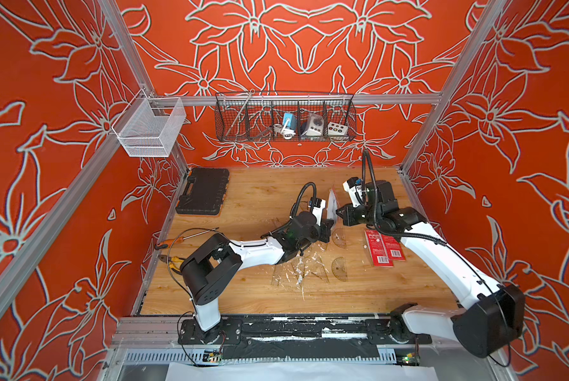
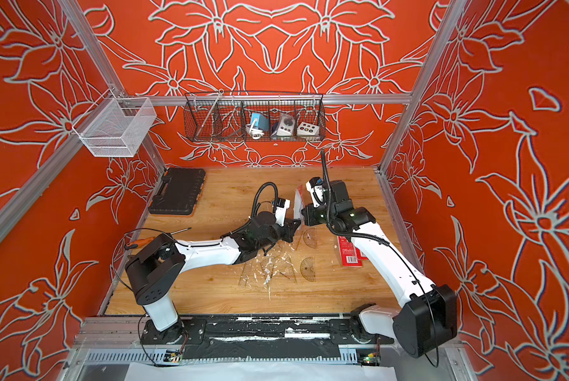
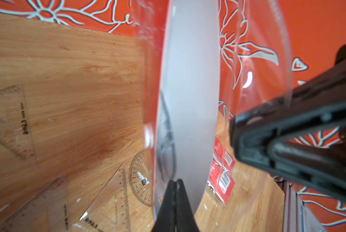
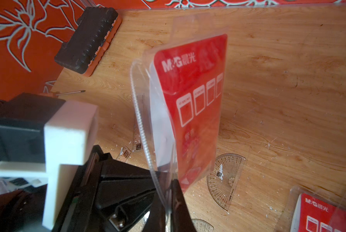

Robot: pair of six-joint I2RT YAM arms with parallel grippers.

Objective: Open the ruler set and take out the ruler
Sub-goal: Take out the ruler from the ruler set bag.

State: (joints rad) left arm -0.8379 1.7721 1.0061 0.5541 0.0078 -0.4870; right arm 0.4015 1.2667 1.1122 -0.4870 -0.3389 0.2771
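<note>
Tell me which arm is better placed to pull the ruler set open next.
Probably left. The left gripper is shut on the ruler set on its zip-strip side, so it can peel that edge away. The right gripper, shut on the red-card side, can anchor it.

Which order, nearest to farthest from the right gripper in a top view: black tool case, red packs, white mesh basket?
1. red packs, on the table beside the right gripper.
2. black tool case, at the table's far left corner.
3. white mesh basket, hung on the left frame rail above the table.
</note>
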